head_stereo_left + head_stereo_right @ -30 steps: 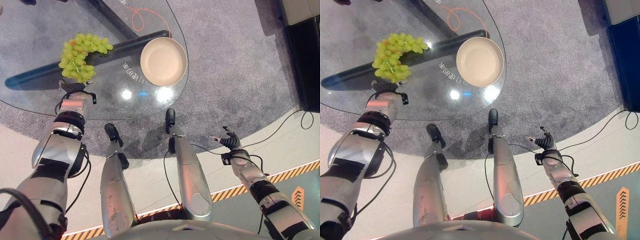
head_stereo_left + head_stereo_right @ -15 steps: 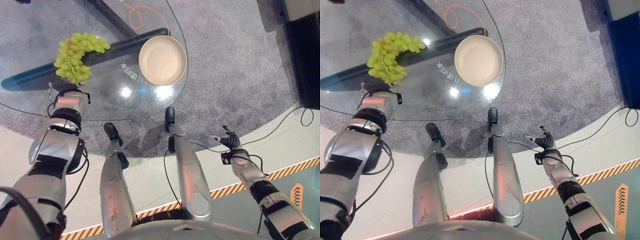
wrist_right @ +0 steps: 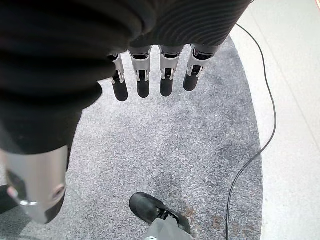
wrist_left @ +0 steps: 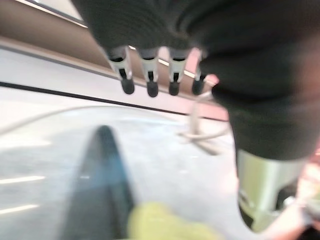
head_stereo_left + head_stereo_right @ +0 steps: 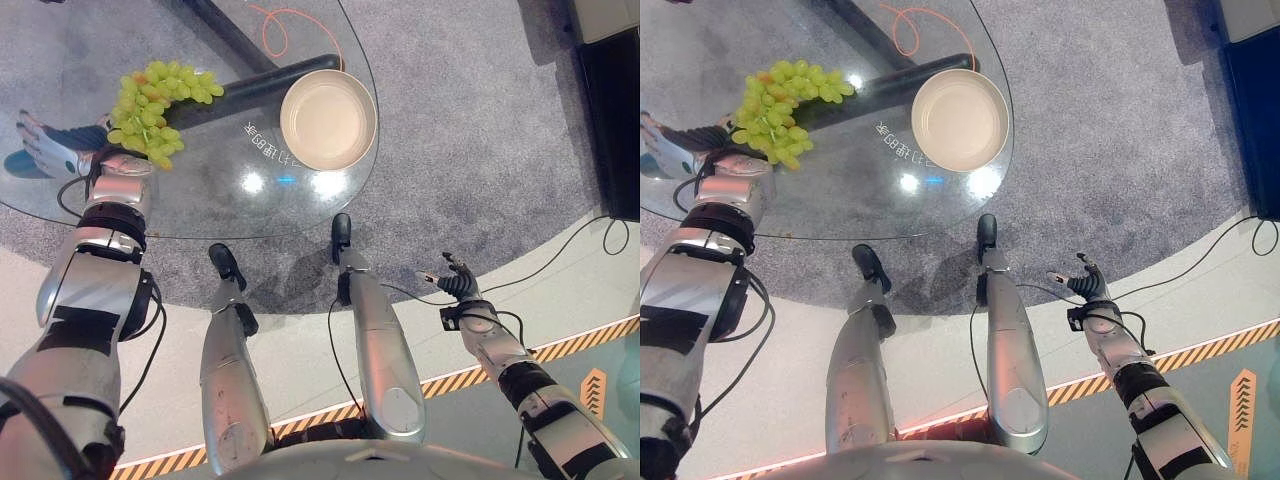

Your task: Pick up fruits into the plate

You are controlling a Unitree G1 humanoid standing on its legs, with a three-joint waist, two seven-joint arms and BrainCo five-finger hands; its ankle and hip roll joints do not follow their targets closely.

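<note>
Now the left hand [image 5: 45,148] is out at the nine o'clock edge of the round clear glass tabletop [image 5: 210,205], fingers straight and spread, gripping nothing. In its own wrist view the fingers [image 4: 149,82] hang loose in a row over the glass, with a blur of yellow-green fruit low in front of them. Just beside that wrist, toward the table's middle, lies the bunch of green grapes [image 5: 155,105], curved like a hook and resting on the glass, untouched by any finger. Under the transparent top runs a long dark bar of the table base [image 5: 250,85], passing from the grapes toward the dish. Over at about three o'clock from the grapes, near the table's right rim, sits the round cream-coloured shallow plate [image 5: 328,118], with nothing in it and well apart from the fruit. At twelve o'clock, past the plate, a thin orange cord [image 5: 290,25] loops on the grey carpet [image 5: 470,130] seen through the glass. Meanwhile the right hand [image 5: 458,282] hangs off the table altogether, down at four o'clock over the carpet, fingers [image 3: 142,82] relaxed and straight in its wrist view, holding nothing. Beyond it, an orange-and-black striped floor tape [image 5: 560,345] crosses the pale floor.
</note>
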